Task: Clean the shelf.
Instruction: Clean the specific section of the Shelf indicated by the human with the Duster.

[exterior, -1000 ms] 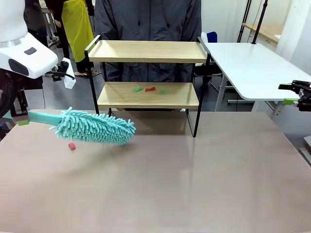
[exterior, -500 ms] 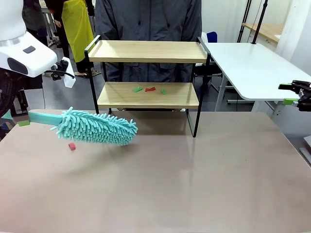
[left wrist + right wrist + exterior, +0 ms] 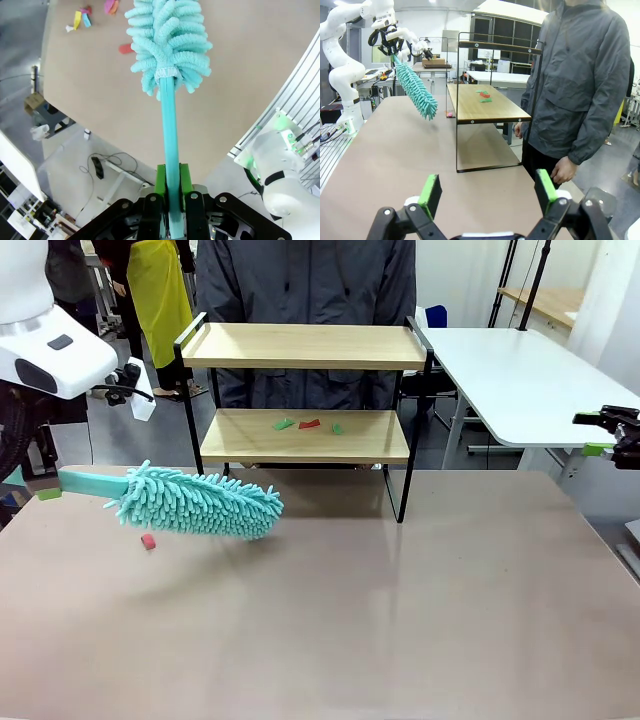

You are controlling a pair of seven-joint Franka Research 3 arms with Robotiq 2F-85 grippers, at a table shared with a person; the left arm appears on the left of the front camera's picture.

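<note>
The shelf [image 3: 300, 345] stands at the table's far side, and its lower board [image 3: 485, 107] carries a few green and red scraps [image 3: 308, 425]. My left gripper [image 3: 171, 187] is shut on the handle of a teal fluffy duster [image 3: 195, 502]. It holds the duster low over the table, left of the shelf, with the head pointing right. The duster [image 3: 417, 90] also hangs to the left of the shelf in the right wrist view. A small red scrap [image 3: 148, 541] lies on the table just under the duster. My right gripper [image 3: 488, 192] stands open with nothing in it, out past the table's right edge [image 3: 592, 434].
A person in a dark grey jacket [image 3: 300, 280] stands right behind the shelf, hands down at the sides [image 3: 562, 172]. A white table [image 3: 510, 370] sits at the back right. Several coloured scraps [image 3: 85, 17] lie on the brown table left of the duster's head in the left wrist view.
The duster has edged slightly to the right. The right arm and the person have not moved.
</note>
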